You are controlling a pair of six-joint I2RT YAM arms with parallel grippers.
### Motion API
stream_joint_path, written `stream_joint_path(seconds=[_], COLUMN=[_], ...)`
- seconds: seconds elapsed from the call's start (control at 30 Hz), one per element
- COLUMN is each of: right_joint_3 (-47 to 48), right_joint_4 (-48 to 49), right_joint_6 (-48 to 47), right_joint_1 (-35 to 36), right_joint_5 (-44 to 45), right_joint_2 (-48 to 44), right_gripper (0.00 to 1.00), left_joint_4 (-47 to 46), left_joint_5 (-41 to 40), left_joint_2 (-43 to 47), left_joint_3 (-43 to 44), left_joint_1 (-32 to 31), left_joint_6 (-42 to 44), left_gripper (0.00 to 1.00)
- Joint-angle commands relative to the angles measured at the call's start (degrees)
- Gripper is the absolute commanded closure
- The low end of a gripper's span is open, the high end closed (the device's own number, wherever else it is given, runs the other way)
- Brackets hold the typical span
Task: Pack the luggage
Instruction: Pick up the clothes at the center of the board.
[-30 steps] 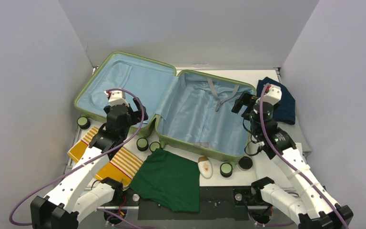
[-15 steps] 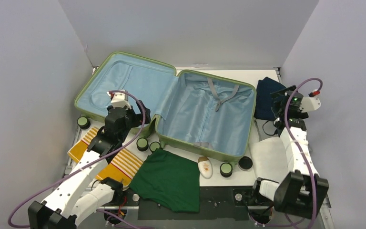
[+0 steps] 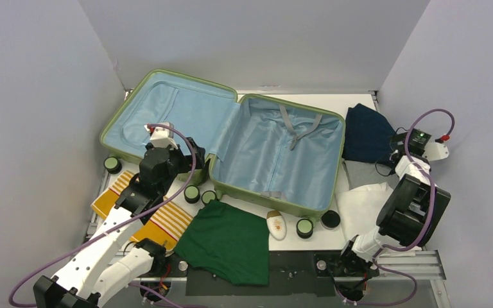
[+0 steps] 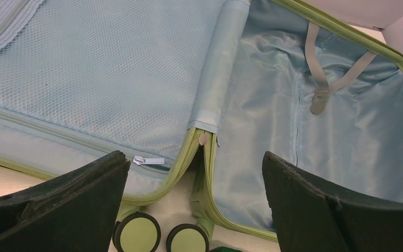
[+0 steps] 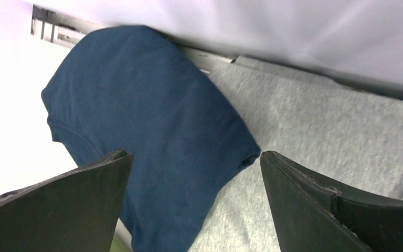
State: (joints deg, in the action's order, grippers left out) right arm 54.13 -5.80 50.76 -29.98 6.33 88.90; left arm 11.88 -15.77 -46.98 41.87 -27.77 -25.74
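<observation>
The big light-green hard suitcase (image 3: 276, 160) lay wide open in the middle of the white desk (image 3: 353, 101). Its two halves were flat and the soft blue lining faced up. Nothing was packed in it yet.

The left hand (image 4: 193, 157) hung just over the case, close to the fold between the two halves, by the edge at 6 o'clock. Its fingers were spread wide and it held nothing. The right hand (image 5: 195, 153) was out at 3 o'clock from the case. It was over a dark blue folded shirt (image 5: 152, 131) that lay partly on a grey cloth (image 5: 320, 131). Its fingers were spread wide too, and it held nothing.

The case looked stiff and hard on the outside. It was likely too big and heavy for one hand to lift. Its shell looked smooth, so fingers might slip on it. The best place to take hold seemed to be the thin green rim (image 4: 378, 47), where fingers could pinch over the edge. That would matter most on the half at 10 o'clock, when it was time to fold it shut. The lining and the grey straps (image 4: 320, 79) inside looked soft and would likely bunch up if pushed.
</observation>
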Motion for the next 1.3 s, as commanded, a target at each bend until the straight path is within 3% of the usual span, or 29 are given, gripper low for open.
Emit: stream_joint_path(seconds=[0.0, 0.27, 0.5, 0.6, 0.77, 0.83, 1.0, 1.03, 1.27], right_joint_3=[1.3, 0.2, 1.4, -0.1, -4.1, -5.0, -4.4, -4.4, -5.0], right_joint_4=[2.8, 5.1, 5.0, 7.8, 13.7, 15.7, 15.7, 15.8, 18.1], right_joint_6=[-1.3, -0.7, -0.4, 0.3, 1.6, 2.0, 2.4, 2.3, 1.7], right_joint_1=[-1.8, -2.5, -2.5, -2.5, -2.5, -2.5, -2.5, -2.5, -2.4], right_joint_5=[0.2, -1.6, -4.9, -5.9, -8.6, -9.2, -9.7, -9.5, -9.6], right_joint_2=[-0.1, 3.9, 7.7, 8.2, 7.3, 7.0, 8.3, 8.4, 7.5], right_gripper=[0.03, 0.04, 0.12, 0.22, 0.51, 0.56, 0.39, 0.40, 0.72], left_joint_4=[-1.5, -1.4, -1.4, -1.4, -1.2, -1.2, -1.3, -1.2, -1.1], left_joint_5=[1.3, 1.3, 0.7, 0.2, 0.1, 0.1, 0.1, 0.1, -0.2], left_joint_2=[-0.2, -1.7, -2.3, -2.5, -2.8, -2.8, -3.0, -3.1, -3.4], left_joint_3=[0.6, 0.6, 0.5, 0.4, 0.5, 0.5, 0.5, 0.5, 0.5], left_joint_1=[-0.3, -0.3, -0.3, -0.3, -0.2, -0.3, -0.2, -0.2, -0.2], left_joint_6=[0.2, 0.2, 0.5, 0.6, 0.7, 0.7, 0.7, 0.7, 0.7], left_gripper=[0.03, 0.03, 0.03, 0.03, 0.04, 0.04, 0.04, 0.04, 0.04])
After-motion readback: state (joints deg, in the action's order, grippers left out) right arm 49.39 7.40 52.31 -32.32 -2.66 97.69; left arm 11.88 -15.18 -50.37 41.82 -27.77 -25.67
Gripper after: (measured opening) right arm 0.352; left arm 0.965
